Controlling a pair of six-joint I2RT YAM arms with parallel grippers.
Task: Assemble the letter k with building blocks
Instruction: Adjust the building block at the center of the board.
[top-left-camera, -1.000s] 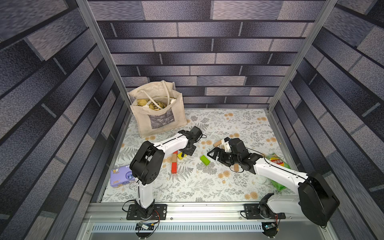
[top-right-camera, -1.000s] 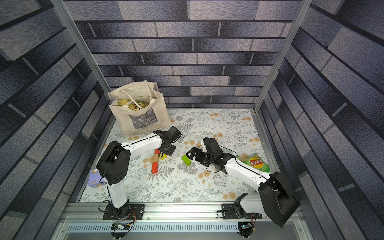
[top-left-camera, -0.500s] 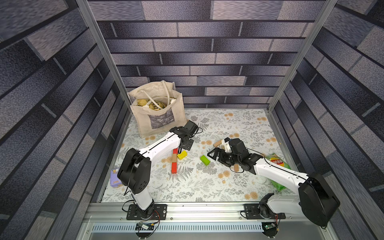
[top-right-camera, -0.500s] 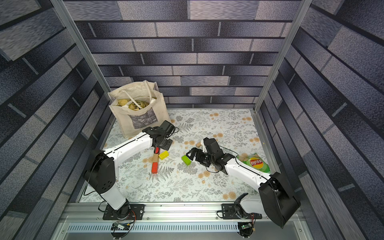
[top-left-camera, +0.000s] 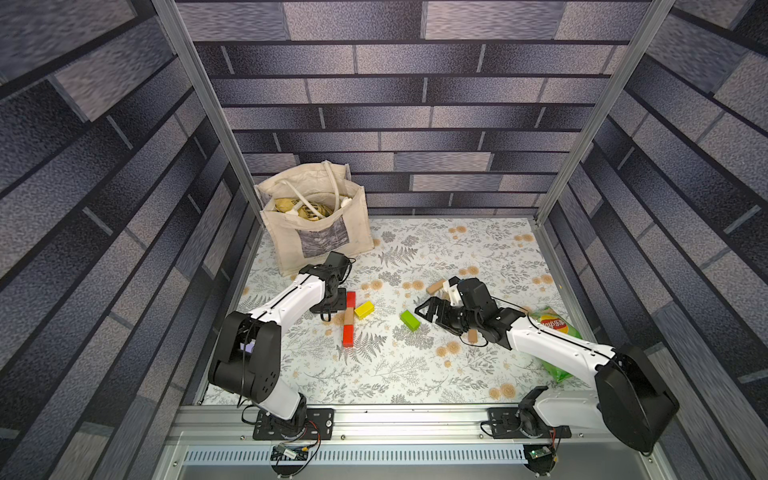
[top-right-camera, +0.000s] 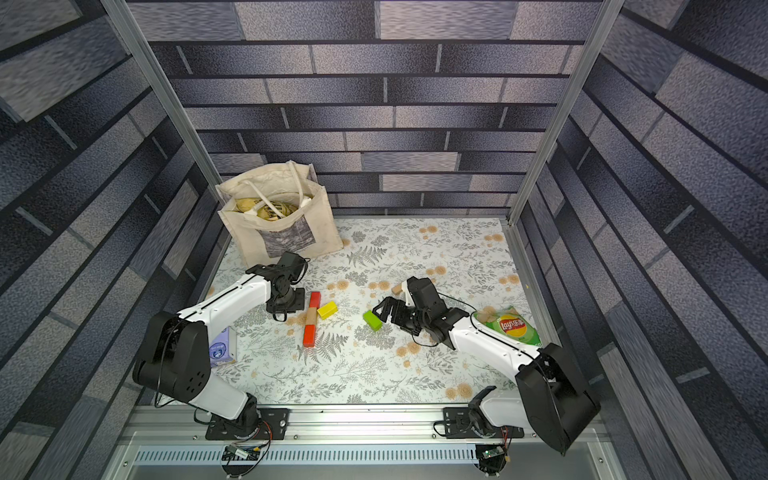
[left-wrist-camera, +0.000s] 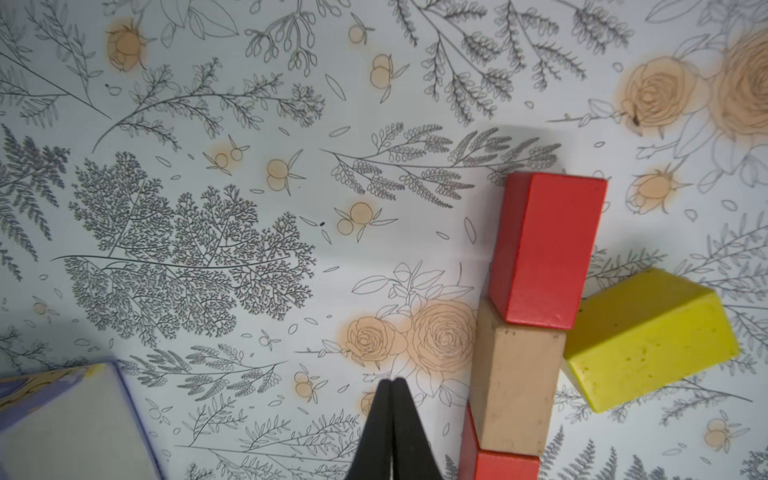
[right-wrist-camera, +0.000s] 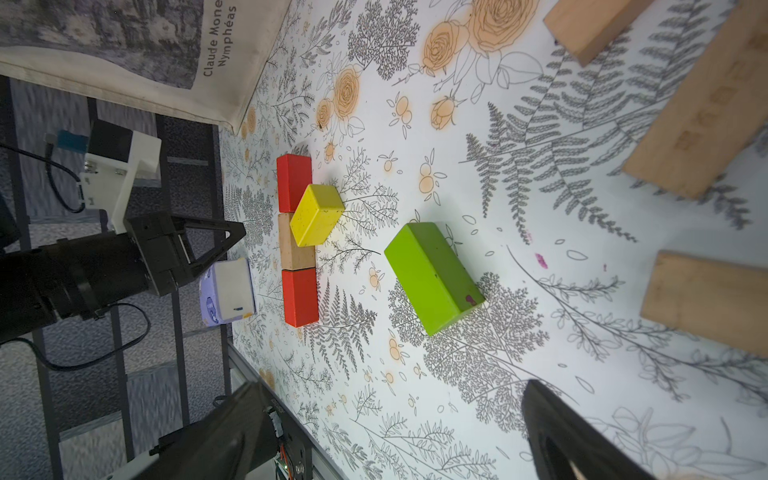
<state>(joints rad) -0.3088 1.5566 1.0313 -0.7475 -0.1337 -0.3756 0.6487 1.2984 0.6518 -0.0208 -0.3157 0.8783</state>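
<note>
Three-block spine (left-wrist-camera: 515, 374) clear of left tool (left-wrist-camera: 392, 386), clenched; right tool (right-wrist-camera: 390, 384) released near green block (right-wrist-camera: 432, 276).

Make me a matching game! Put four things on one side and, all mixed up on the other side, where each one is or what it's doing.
Things:
1. yellow block
2. green block
3. left gripper
4. right gripper

Places and states:
A. wide open
B. lying by itself, apart from the other coloured blocks
C. shut, holding nothing
D. up against the red and tan row

Pairs: 1-D, 2-B, 3-C, 4-A
</note>
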